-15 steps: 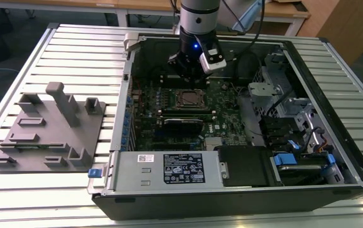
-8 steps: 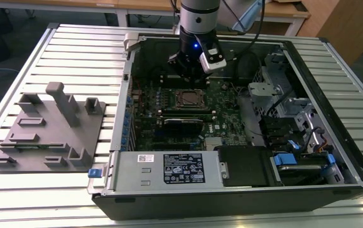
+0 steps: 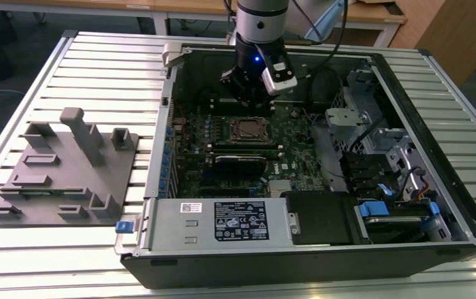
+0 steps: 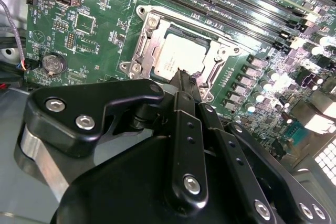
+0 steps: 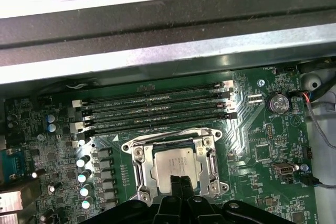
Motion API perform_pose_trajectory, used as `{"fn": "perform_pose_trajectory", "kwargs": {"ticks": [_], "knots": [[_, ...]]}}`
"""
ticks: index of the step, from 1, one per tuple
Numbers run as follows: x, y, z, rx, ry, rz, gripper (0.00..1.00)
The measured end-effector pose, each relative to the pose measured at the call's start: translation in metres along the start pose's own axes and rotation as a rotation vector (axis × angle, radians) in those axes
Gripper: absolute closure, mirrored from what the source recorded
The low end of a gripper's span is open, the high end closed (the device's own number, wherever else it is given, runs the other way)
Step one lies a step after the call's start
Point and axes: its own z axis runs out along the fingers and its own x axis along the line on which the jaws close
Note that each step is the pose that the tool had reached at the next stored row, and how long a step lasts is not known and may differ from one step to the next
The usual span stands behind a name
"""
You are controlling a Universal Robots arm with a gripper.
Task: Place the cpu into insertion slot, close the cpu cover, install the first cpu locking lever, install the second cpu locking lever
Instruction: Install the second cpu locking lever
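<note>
One flat square silver-tan cpu sits in one silver-rimmed square insertion slot, thin silver cover frame down. Four long black memory slots nearby. Black tool just above cpu, fingers together, holding nothing.

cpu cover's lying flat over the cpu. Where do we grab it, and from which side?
Pinch one rail of the cpu cover, coming down from above, probably at the edge nearest the gripper. It lies flat around the cpu, so only the thin rim offers a hold.

white label on grey power supply, print too small to read
</note>
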Motion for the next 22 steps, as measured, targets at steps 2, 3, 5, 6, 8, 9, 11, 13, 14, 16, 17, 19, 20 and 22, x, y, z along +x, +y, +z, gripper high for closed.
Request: {"fn": "perform_pose_trajectory", "kwargs": {"ticks": [2, 3, 5, 6, 8, 9, 11, 13, 14, 16, 17, 19, 20, 22], "knots": [[0.0, 0.0, -0.0002, 0.0001, 0.0001, 0.0, 0.9], [0.0, 0.0, -0.0004, 0.0003, 0.0001, 0.0, 0.9], [0.0, 0.0, -0.0009, 0.0002, 0.0001, 0.0, 0.9], [0.0, 0.0, -0.001, 0.0, 0.0, 0.0, 0.9], [-0.0001, 0.0, -0.0012, -0.0001, -0.0001, 0.0, 0.9], [0.0, -0.0001, -0.0017, 0.0004, 0.0002, 0.0, 0.9], [-0.0001, 0.0, -0.0026, 0.0001, 0.0001, 0.0, 0.9], [-0.0002, 0.0, -0.0036, 0.0001, 0.0, 0.0, 0.9], [-0.0002, 0.0, -0.0041, 0.0001, 0.0001, 0.0, 0.9], [-0.0002, 0.0, -0.0053, 0.0001, 0.0, 0.0, 0.9], [-0.0003, 0.0, -0.006, 0.0001, 0.0, 0.0, 0.9], [-0.0003, 0.0, -0.0069, 0.0, 0.0, 0.0, 0.9], [-0.0003, 0.0, -0.0073, 0.0, 0.0, 0.0, 0.9], [-0.0004, 0.0, -0.0083, 0.0001, 0.0001, 0.0, 0.9]]}}
